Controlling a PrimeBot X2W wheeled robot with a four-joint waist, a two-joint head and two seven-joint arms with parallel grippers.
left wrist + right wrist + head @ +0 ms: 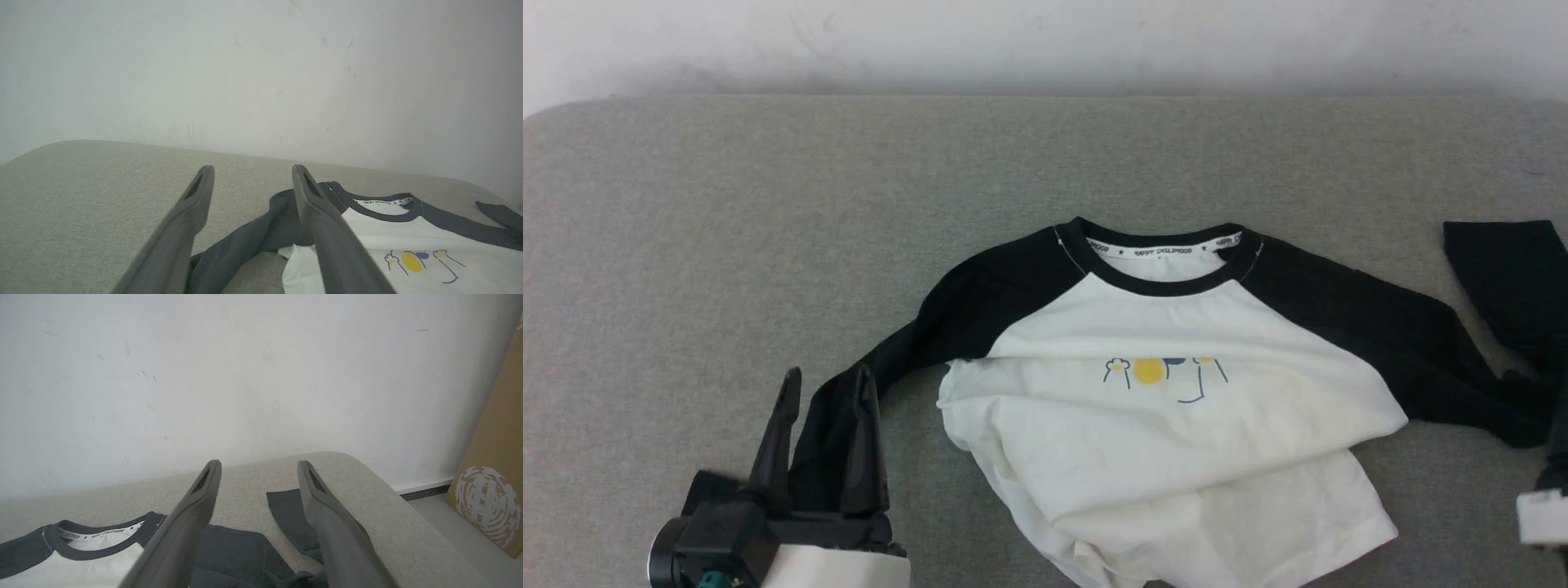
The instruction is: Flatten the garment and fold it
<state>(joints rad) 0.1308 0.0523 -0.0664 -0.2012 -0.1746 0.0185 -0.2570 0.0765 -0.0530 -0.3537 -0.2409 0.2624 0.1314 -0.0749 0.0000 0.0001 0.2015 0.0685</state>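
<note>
The garment (1176, 425) lies chest-up on the grey padded table (768, 204), its cream body rumpled and doubled over near the hem. Its black left sleeve (907, 343) trails down-left and passes beneath the spread fingers of my left gripper (827, 376), which is open and holds nothing. The left wrist view shows that sleeve (245, 241) below my left gripper (253, 169). The right sleeve (1380, 327) runs right, then bends back up to its cuff (1503, 269). My right gripper (259, 463) hangs open above that cuff (286, 510), gripping nothing.
A white wall (1045, 41) rises right behind the table's far edge. In the right wrist view the table's rounded right corner (367, 469) drops to a grey floor (449, 531), where a brown cardboard box (494, 477) leans on the wall.
</note>
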